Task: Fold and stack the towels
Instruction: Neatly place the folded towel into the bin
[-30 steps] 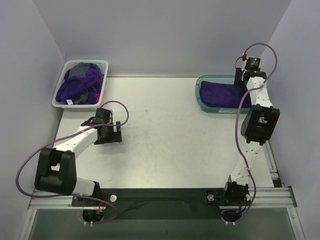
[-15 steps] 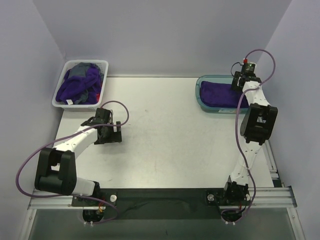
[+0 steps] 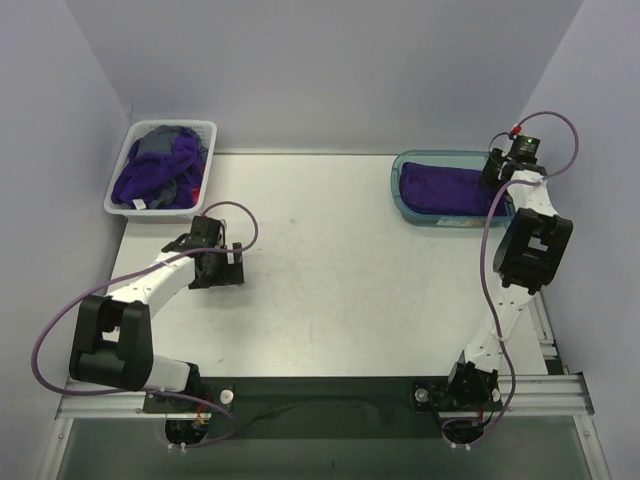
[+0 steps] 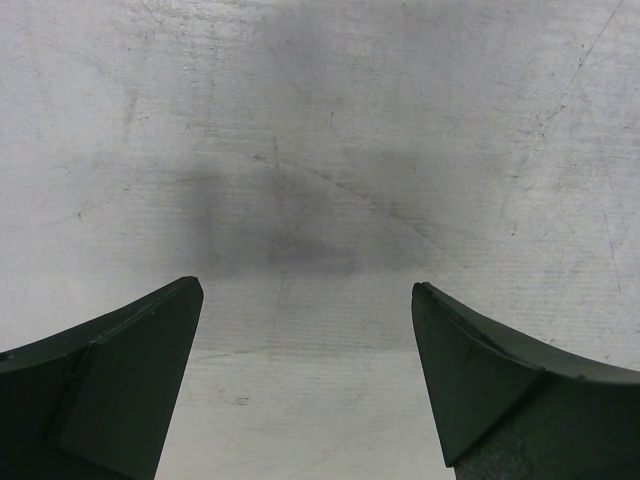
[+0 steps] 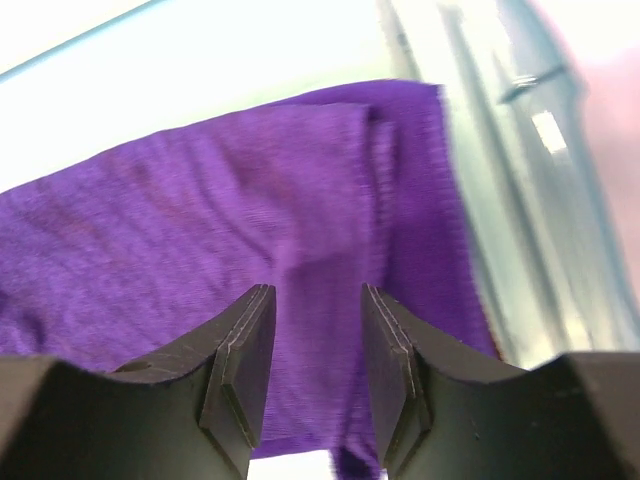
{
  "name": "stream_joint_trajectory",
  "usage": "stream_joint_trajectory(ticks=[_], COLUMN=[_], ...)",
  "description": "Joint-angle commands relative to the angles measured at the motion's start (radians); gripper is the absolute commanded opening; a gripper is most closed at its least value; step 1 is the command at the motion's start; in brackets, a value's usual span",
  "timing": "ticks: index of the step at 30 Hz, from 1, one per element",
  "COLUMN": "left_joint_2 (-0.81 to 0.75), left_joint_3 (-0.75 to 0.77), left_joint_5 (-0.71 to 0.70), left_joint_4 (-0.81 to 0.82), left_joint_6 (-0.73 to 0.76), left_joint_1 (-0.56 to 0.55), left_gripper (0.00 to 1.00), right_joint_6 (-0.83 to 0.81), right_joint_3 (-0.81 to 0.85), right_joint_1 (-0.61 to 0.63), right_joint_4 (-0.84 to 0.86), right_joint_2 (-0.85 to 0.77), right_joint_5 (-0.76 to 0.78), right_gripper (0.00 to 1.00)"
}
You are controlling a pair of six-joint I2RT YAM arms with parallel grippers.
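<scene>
Purple towel (image 5: 250, 220) in tray (image 5: 520, 200), beneath right gripper (image 5: 317, 305), jaws slightly apart.

Table (image 3: 330, 290) centre open between arms. Basket (image 3: 209, 130) occupies far-left corner; tray (image 3: 396, 190) far-right. Walls (image 3: 320, 70) close behind and both sides. Left gripper (image 4: 305, 295) jaws wide over bare table.

One overhead, two close wrist views.
Overhead looks down from the near edge over the scuffed white desk (image 3: 330, 250); left wrist shares its left-edge surface, right wrist the folded deep-purple terry towel (image 5: 250, 210) at the far-right corner.
</scene>
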Motion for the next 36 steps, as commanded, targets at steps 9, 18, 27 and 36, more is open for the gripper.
stream_joint_trajectory(ticks=[9, 18, 27, 36], left_joint_2=[0.034, 0.059, 0.066, 0.074], left_joint_3=[0.045, 0.048, 0.048, 0.047], left_joint_5=[0.032, 0.027, 0.029, 0.024], left_joint_4=[0.025, 0.024, 0.024, 0.024], left_joint_6=[0.015, 0.018, 0.016, 0.019], left_joint_1=[0.007, 0.006, 0.007, 0.006], left_gripper=[0.97, 0.97, 0.98, 0.97], right_joint_6=[0.010, 0.051, 0.104, 0.096], right_joint_3=[0.094, 0.151, 0.214, 0.276], right_joint_1=[-0.075, -0.084, -0.090, -0.088], right_joint_4=[0.013, 0.011, -0.013, -0.030], right_joint_2=[0.005, 0.094, 0.163, 0.217], right_joint_5=[-0.121, -0.133, -0.104, -0.161], right_gripper=[0.40, 0.38, 0.37, 0.27])
